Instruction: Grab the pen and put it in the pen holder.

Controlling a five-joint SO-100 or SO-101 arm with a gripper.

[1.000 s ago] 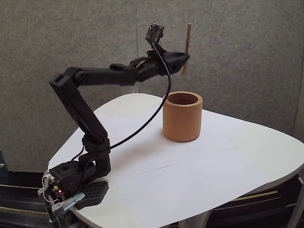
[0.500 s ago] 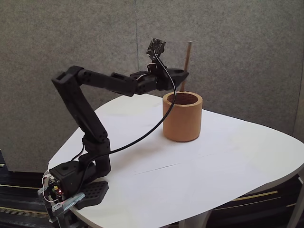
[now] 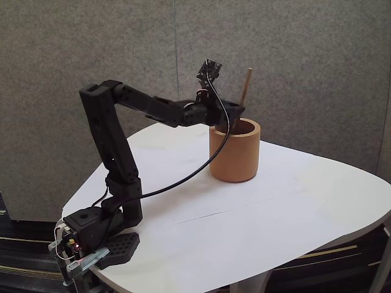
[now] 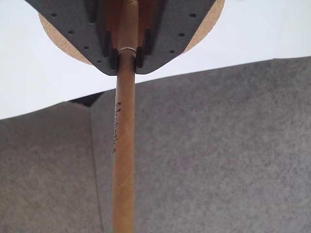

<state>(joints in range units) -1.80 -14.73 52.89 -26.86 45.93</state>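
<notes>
Over the pen holder (image 3: 234,151), at twelve o'clock of its rim, the end effector (image 3: 235,110) clamps the pen (image 3: 245,87); release only once the tip sits inside.

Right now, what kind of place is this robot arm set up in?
Probably an office or lab corner used as a demo station. A rounded white table stands against grey felt-like partition panels, and on it there is just the arm, its gripper holding the pen over the pen holder.

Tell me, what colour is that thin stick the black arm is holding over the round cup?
Light wood-brown, with small dark lettering along the thin wooden stick; the wrist view shows it best.
</notes>
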